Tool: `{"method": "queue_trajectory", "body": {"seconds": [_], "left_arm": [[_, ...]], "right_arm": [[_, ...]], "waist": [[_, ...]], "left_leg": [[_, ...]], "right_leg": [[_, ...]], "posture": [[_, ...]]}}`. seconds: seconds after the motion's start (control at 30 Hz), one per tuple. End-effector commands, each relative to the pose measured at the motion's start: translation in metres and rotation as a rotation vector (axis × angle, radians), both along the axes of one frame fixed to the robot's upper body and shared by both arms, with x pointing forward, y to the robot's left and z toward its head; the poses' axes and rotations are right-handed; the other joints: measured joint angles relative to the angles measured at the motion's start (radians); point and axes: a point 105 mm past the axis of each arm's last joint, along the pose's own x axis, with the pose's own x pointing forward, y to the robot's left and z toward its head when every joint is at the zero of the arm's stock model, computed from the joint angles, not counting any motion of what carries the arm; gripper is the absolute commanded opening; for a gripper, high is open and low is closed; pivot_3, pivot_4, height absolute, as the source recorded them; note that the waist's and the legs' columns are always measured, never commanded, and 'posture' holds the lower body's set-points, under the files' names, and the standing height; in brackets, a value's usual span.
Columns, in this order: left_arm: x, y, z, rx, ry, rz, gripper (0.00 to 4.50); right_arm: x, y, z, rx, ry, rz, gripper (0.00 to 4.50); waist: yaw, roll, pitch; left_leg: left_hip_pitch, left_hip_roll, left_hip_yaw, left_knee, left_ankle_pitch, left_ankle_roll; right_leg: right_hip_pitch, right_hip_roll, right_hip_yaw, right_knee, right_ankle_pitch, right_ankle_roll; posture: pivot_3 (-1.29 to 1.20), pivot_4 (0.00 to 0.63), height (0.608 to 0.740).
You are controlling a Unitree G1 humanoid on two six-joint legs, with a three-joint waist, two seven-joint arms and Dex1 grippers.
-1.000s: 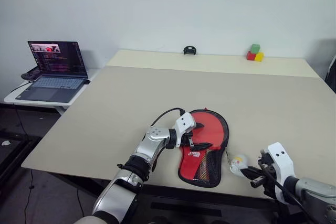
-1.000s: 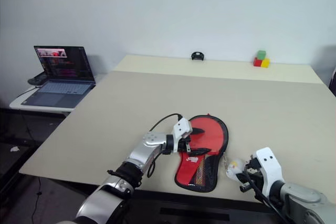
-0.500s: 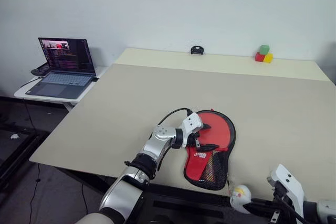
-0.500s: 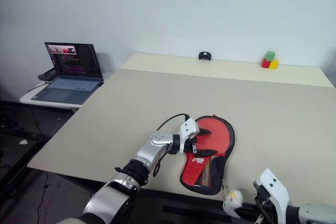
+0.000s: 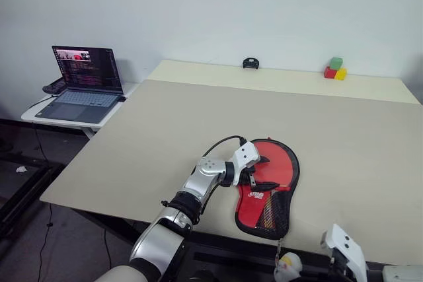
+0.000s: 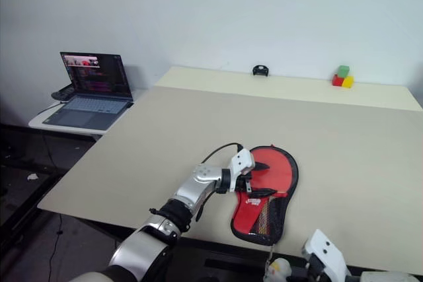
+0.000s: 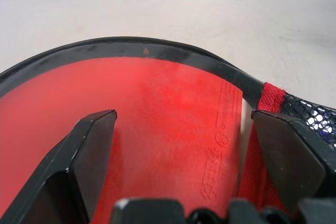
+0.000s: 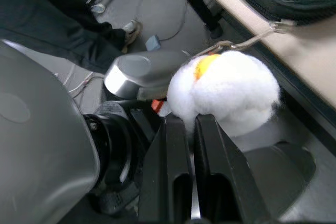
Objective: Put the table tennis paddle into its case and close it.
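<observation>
So the table tennis paddle is already sitting inside the case, which lies flat near the front edge of the surface, round end pointing far, handle end near. The left gripper has its jaws spread wide over the case's left side, one finger on the red face, the other by the mesh edge, pinning more than gripping I'd say. The right gripper is down off the near edge, jaws clamped on a fluffy white pom-pom that's tied to the case by a thin cord. Looks like the zipper pull. So we're on the closing step: the zip has been pulled round to the handle end, and next the right gripper opens and lets go of the pom-pom.
</observation>
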Motion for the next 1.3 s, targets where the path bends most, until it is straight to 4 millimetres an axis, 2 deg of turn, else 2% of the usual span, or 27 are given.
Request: {"method": "queue_trajectory", "body": {"seconds": [0.03,0.13,0.27,0.37,0.43,0.63,0.73,0.8,0.9,1.0,1.13,1.17,1.3], "left_arm": [[-0.016,-0.014,-0.026,0.082,0.057,-0.046,4.5],[-0.017,-0.014,-0.027,0.083,0.056,-0.051,4.5],[-0.017,-0.015,-0.027,0.084,0.053,-0.05,4.5],[-0.016,-0.016,-0.026,0.082,0.051,-0.045,4.5],[-0.016,-0.016,-0.026,0.078,0.05,-0.043,4.5],[-0.016,-0.021,-0.026,0.068,0.049,-0.038,4.5],[-0.016,-0.023,-0.025,0.061,0.048,-0.038,4.5],[-0.016,-0.024,-0.024,0.057,0.046,-0.04,4.5],[-0.014,-0.022,-0.02,0.042,0.034,-0.031,4.5],[-0.011,-0.015,-0.016,0.028,0.021,-0.014,4.5],[-0.01,0.0,-0.006,-0.006,0.004,0.009,4.5],[-0.01,0.006,-0.003,-0.013,-0.001,0.017,4.5],[-0.013,0.029,0.009,-0.036,-0.013,0.049,4.5]], "right_arm": [[-0.008,0.021,0.006,0.078,-0.005,0.066,0.02],[0.005,0.018,0.002,0.034,-0.047,0.007,0.02],[0.011,0.012,0.003,0.021,-0.058,-0.029,0.02],[0.013,0.008,0.005,0.013,-0.074,-0.041,0.73],[0.012,0.007,0.008,0.009,-0.082,-0.039,1.36],[0.0,0.004,0.021,0.033,-0.071,0.019,3.51],[0.006,0.001,0.033,0.05,-0.124,0.013,4.47],[0.022,-0.007,0.045,0.055,-0.196,-0.024,4.47],[0.065,-0.028,0.068,0.028,-0.352,-0.112,4.47],[0.093,-0.044,0.082,0.003,-0.424,-0.154,4.47],[0.124,-0.065,0.091,-0.052,-0.493,-0.197,4.47],[0.131,-0.068,0.091,-0.065,-0.512,-0.198,4.47],[0.156,-0.077,0.096,-0.076,-0.591,-0.221,4.47]], "waist": [[0.0,0.0,0.0],[0.0,0.001,0.0],[0.001,0.001,0.0],[0.001,0.001,0.0],[0.001,0.001,0.0],[0.002,0.001,0.0],[0.002,0.001,0.0],[0.002,0.0,0.0],[0.0,0.0,0.001],[0.001,0.0,0.001],[-0.005,0.0,0.001],[-0.007,0.001,0.002],[-0.035,0.001,0.006]], "left_leg": [[0.0,0.0,-0.001,0.0,0.0,0.0],[-0.001,-0.001,-0.007,0.0,0.0,0.0],[-0.004,-0.005,-0.014,0.0,0.0,0.001],[-0.005,-0.009,-0.017,0.0,0.0,0.001],[-0.005,-0.011,-0.018,0.0,0.0,0.002],[-0.007,-0.016,-0.018,0.0,0.001,0.005],[-0.007,-0.016,-0.018,0.0,0.001,0.007],[-0.007,-0.017,-0.018,0.001,0.002,0.007],[-0.007,-0.018,-0.017,0.001,0.003,0.009],[-0.009,-0.021,-0.018,0.0,0.004,0.011],[-0.014,-0.022,-0.018,-0.001,0.004,0.012],[-0.014,-0.023,-0.017,-0.001,0.003,0.012],[-0.015,-0.023,-0.017,-0.004,0.003,0.012]], "right_leg": [[0.001,0.0,-0.001,-0.001,0.0,0.0],[0.005,-0.001,-0.008,-0.007,0.001,0.001],[0.007,-0.003,-0.012,-0.011,0.001,0.002],[0.007,-0.006,-0.013,-0.011,0.001,0.003],[0.007,-0.007,-0.013,-0.011,0.001,0.004],[0.007,-0.012,-0.016,-0.011,0.0,0.007],[0.008,-0.013,-0.017,-0.011,0.0,0.009],[0.008,-0.014,-0.017,-0.011,0.001,0.01],[0.008,-0.015,-0.016,-0.011,0.002,0.011],[0.007,-0.018,-0.017,-0.012,0.002,0.012],[0.003,-0.018,-0.017,-0.012,0.002,0.01],[0.004,-0.018,-0.016,-0.01,0.005,0.006],[0.002,-0.018,-0.014,-0.01,0.004,0.004]], "posture": [[0.0,0.15,0.74],[0.0,0.15,0.74],[0.0,0.15,0.74],[0.0,0.15,0.74],[0.0,0.15,0.74],[0.0,0.15,0.74],[0.0,0.15,0.74],[0.0,0.15,0.74],[0.0,0.15,0.74],[0.0,0.15,0.74],[0.0,0.15,0.74],[0.0,0.15,0.74],[0.0,0.15,0.74]]}}
